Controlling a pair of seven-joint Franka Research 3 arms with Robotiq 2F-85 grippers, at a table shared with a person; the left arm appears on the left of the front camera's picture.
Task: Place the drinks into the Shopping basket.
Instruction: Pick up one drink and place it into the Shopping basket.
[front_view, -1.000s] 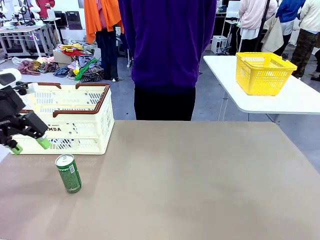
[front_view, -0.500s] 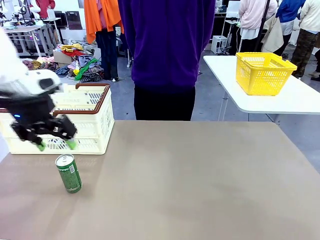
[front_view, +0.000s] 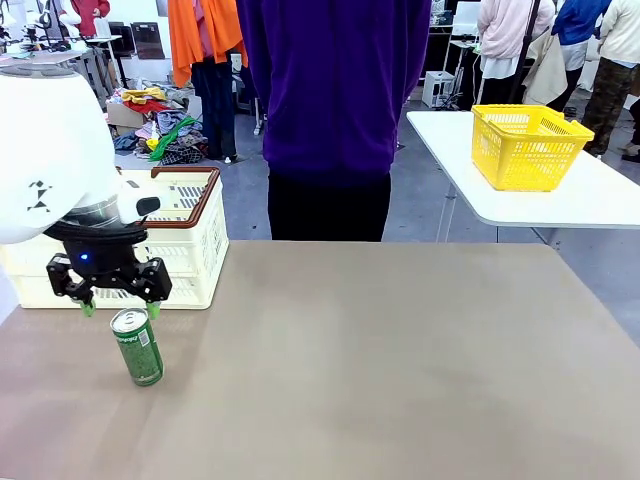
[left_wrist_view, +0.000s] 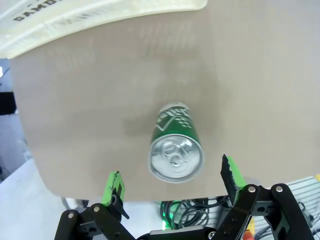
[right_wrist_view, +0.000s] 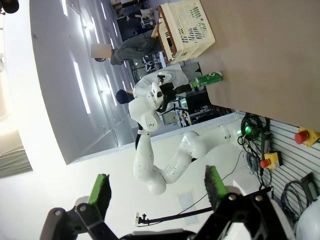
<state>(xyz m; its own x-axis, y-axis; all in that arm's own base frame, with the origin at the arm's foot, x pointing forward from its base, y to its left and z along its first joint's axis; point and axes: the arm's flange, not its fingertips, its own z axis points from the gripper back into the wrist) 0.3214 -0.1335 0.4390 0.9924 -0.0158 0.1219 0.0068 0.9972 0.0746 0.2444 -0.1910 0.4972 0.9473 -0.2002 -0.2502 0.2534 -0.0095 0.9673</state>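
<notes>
Green can (front_view: 137, 346) stands upright on the tabletop (front_view: 380, 360), just in front of the shopping basket (front_view: 190, 255) and apart from it. Left tool (front_view: 118, 308) hangs right above the can's silver top, jaws spread wide, nothing held. In the left wrist view the can (left_wrist_view: 175, 147) sits between the two green pads (left_wrist_view: 113, 186), slightly nearer one pad than the other.

Step in hand, by my read: pre-grasp on the green can. Next move calls for a straight descent so the pads flank the can body, a small centring shift first, then close, lift clear of the basket rim and carry it over the basket's open top.

Right tool (right_wrist_view: 156, 194) has its jaws apart, empty, aimed off toward the room from well away.

Count: one green can on the tabletop. One cream shopping basket with brown rim, contents hidden from here, so I cannot tell whether a can already lies inside. One yellow basket (front_view: 528, 146) on the far side table. One person in purple (front_view: 335, 100) at the far edge.
</notes>
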